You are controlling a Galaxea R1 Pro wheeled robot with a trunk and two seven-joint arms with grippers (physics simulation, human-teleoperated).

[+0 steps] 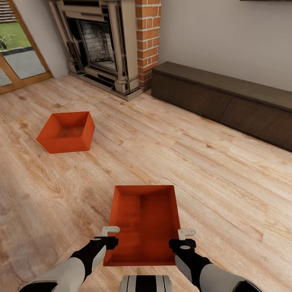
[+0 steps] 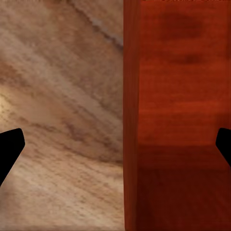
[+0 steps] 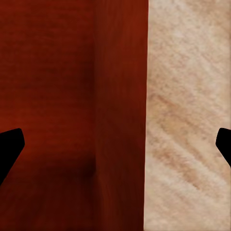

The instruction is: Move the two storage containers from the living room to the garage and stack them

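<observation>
Straddling the near container's [image 1: 146,223] plain orange-red side walls, left claw [image 1: 106,235] and right claw [image 1: 183,237] gape spread above grained wood-plank floor [image 1: 211,170].

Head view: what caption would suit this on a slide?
Both open grippers, left and right, straddle the near container's side walls.

Light wood-plank floor [image 1: 170,146] runs across the room. A brick fireplace [image 1: 106,44] with a pale carved surround stands at the far wall. Beside it, a long, low dark-wood cabinet [image 1: 227,99] lines the plain grey wall [image 1: 219,36]. A wood-framed glass door [image 1: 18,56] shows greenery outside.
</observation>
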